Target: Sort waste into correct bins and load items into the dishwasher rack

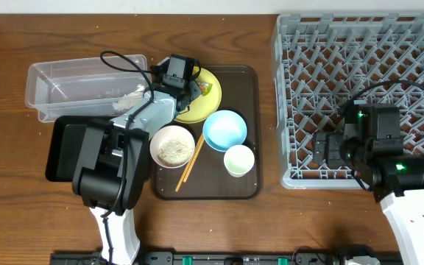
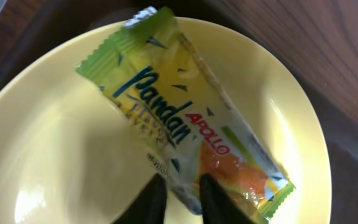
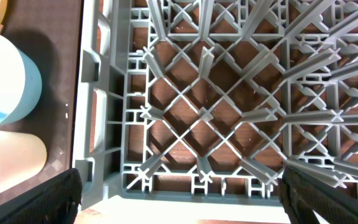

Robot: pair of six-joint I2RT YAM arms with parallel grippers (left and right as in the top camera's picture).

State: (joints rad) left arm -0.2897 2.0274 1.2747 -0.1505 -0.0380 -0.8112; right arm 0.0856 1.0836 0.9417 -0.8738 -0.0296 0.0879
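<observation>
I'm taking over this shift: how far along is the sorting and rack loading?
Done: a few white scraps seem to lie in the clear tub. In hand: the left gripper pinches the snack wrapper on the yellow plate; the right gripper hovers open over the rack. Left: the rack shows nothing loaded; plate, white bowl with rice, blue bowl, cup and chopsticks sit on the brown tray.

The wrapper (image 2: pixel 185 118) is green and yellow with teal and red lettering, the plate (image 2: pixel 55 162) plain yellow, the rack (image 1: pixel 280 96) a grey lattice, the surface (image 1: pixel 197 29) brown wood-grain.
</observation>
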